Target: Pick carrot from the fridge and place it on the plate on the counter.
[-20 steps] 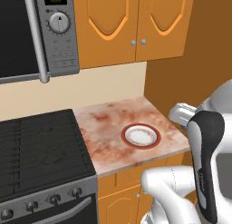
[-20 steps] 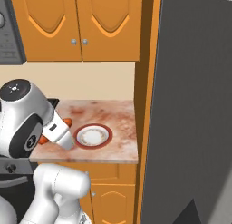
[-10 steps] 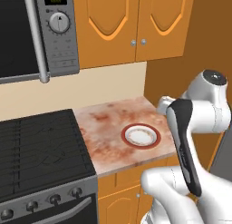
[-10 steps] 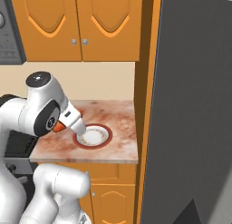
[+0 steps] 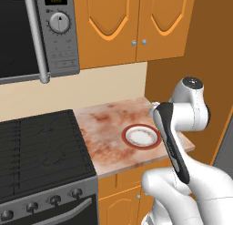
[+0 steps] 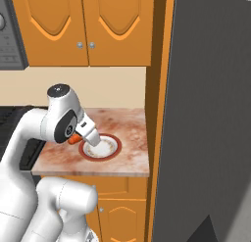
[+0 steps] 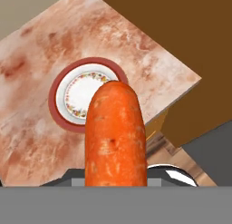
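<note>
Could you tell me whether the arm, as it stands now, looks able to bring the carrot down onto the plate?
Probably yes: the claw holds the carrot just above the plate, with nothing between them.

Plate [image 5: 141,136] on marbled counter [image 5: 107,137]

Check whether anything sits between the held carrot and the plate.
Nothing visible does. The gripper holds the carrot above the counter, and in the hand view the plate lies bare just beyond the carrot's tip, with only open counter around it.
</note>
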